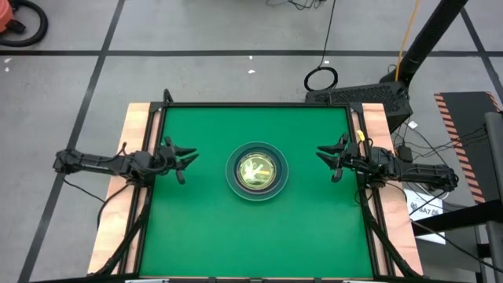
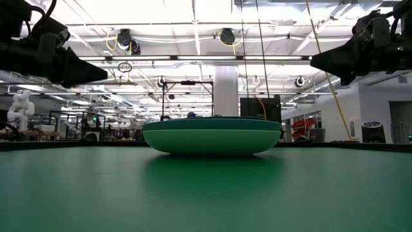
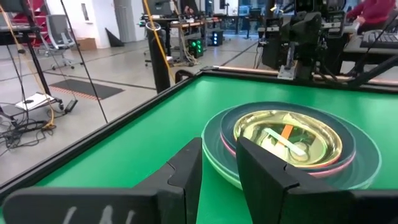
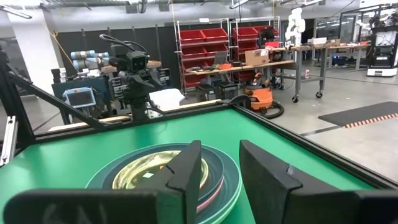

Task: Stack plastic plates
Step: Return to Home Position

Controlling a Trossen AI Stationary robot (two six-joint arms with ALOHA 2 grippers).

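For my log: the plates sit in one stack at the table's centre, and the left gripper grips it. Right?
No. The high view shows the left gripper at the left side of the table, apart from the stack and empty. The rest holds.

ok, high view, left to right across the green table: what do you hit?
Left arm's dark two-finger gripper, open, at the left edge → stack of round plastic plates at centre, translucent yellow-green one on top → right arm's dark two-finger gripper, open, at the right edge.
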